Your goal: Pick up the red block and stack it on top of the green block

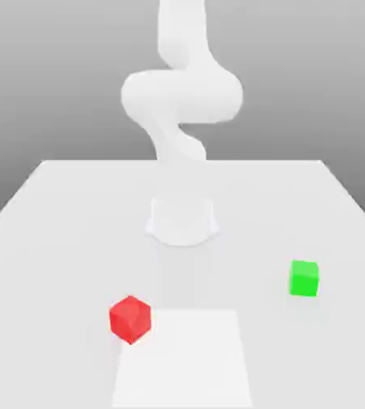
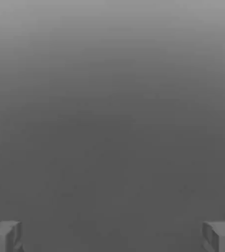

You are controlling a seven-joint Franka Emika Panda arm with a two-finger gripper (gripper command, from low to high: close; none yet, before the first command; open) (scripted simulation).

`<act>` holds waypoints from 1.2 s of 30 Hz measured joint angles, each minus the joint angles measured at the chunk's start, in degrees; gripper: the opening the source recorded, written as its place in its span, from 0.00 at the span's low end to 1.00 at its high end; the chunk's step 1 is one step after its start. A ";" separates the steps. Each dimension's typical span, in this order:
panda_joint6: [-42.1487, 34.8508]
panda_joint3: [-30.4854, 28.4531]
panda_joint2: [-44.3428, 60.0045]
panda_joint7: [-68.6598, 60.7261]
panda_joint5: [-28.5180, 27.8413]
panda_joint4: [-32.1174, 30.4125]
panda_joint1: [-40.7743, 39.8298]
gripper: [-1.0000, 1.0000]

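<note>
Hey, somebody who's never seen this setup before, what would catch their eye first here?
Probably the bright red block, toward the exterior view's left, at the edge of a paler patch on the light table. Next would likely come the vivid green block, off to the exterior view's right. Behind them, the big white arm rises in the middle, against a grey background.

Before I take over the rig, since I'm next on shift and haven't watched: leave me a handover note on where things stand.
Gripper: open, nothing between the fingers.
Red block: toward the exterior view's left, overlapping the edge of the white patch.
Green block: on the table, toward the exterior view's right.
Done: no stacking; the blocks are apart.
Left: grasp red, lift it, set it on green, release.
</note>
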 joint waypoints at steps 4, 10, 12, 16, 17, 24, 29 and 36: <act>5.46 0.76 8.14 5.19 -0.61 -6.01 -3.31 0.50; 13.50 1.08 20.22 12.77 -1.37 -14.84 -7.73 0.50; 16.32 0.93 24.47 15.31 -1.50 -17.89 -9.05 0.50; 22.54 0.11 33.92 20.24 -0.96 -24.42 -11.35 0.50; 24.16 -0.23 36.37 21.26 -0.46 -26.10 -11.70 0.50; 36.34 -0.43 51.21 22.43 0.20 -26.34 -12.33 0.50; 38.08 -0.48 53.17 22.54 0.07 -26.08 -12.26 0.00; 32.60 -0.17 46.76 22.49 0.16 -26.99 -12.58 0.00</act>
